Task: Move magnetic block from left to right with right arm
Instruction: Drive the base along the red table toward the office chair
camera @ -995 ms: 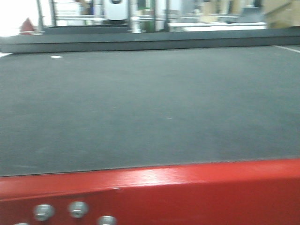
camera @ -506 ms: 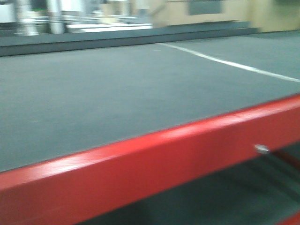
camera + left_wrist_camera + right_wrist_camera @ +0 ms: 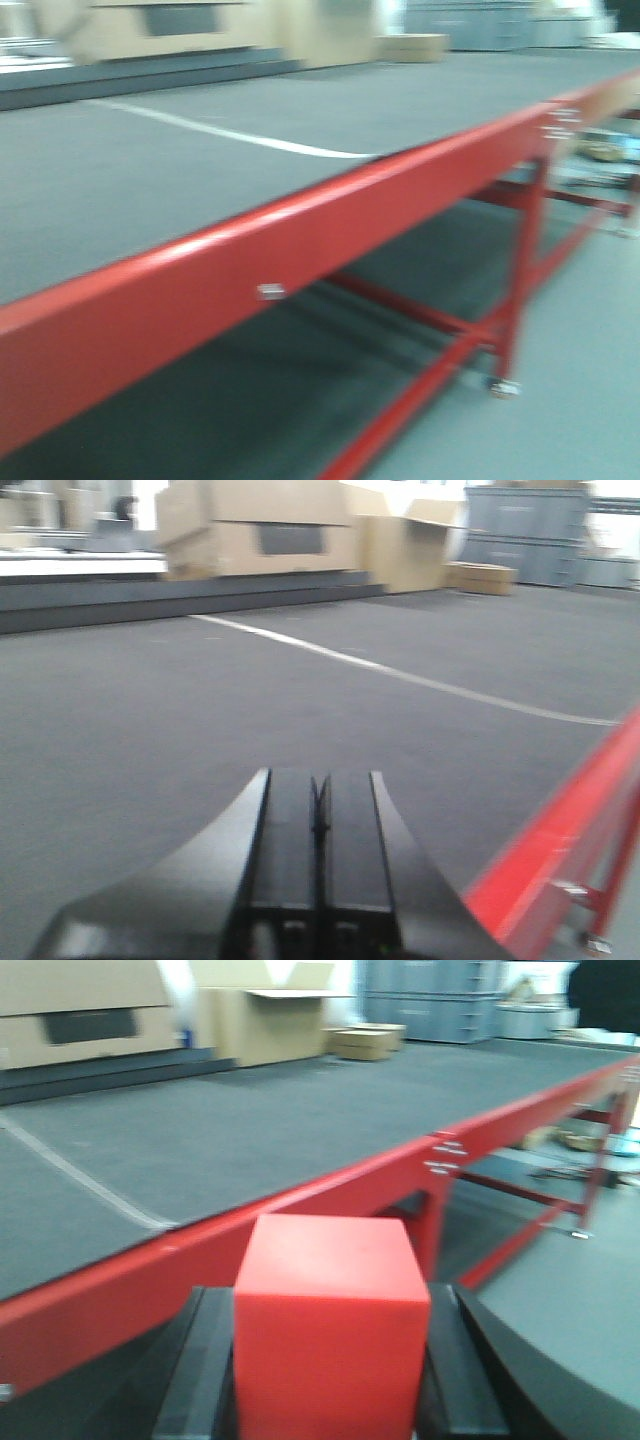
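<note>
**As right gripper (image 3: 330, 1305) clamps magnetic block (image 3: 330, 1350), left gripper (image 3: 318, 790) sits closed**

Wedged between the right gripper's two dark fingers (image 3: 205, 1380), the magnetic block fills the lower centre of the right wrist view. Beyond it, the table's red rail (image 3: 150, 1270) runs from 8 o'clock to 2 o'clock. The left gripper, its fingers pressed together on nothing, hovers over the grey tabletop (image 3: 150, 710), where a white line (image 3: 400, 673) slants toward 3 o'clock. At 11 o'clock in the left wrist view, cardboard boxes (image 3: 260, 530) stand past the table's far edge. All three views are blurred.
</note>
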Controlling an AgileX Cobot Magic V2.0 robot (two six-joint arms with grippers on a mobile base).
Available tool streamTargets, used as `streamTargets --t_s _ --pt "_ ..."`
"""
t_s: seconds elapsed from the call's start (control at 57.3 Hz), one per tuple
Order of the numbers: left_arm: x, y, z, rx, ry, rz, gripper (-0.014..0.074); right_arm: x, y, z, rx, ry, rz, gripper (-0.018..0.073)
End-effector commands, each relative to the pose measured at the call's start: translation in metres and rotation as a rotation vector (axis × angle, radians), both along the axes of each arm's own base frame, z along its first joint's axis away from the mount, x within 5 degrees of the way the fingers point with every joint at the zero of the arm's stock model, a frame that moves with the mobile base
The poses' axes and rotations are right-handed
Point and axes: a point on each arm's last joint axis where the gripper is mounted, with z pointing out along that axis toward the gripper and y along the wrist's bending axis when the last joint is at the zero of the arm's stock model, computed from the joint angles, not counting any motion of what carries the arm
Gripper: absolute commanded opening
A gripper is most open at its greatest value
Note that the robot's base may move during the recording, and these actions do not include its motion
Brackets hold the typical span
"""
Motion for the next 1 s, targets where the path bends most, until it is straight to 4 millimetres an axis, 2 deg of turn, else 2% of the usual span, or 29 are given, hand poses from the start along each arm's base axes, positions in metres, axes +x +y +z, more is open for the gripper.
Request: streamTargets --t_s 0.0,0.978 --pt "-0.0017 0.0008 0.0056 -0.009 -0.092 0.006 -0.0126 -0.0014 -0.0007 0.0153 -0.009 -0.097 -0.011 0.0319" --pt "-0.0017 0.0008 0.0056 -0.009 -0.092 0.006 -0.0126 -0.0014 -0.0007 0.0153 -0.009 -0.097 -0.011 0.0319"
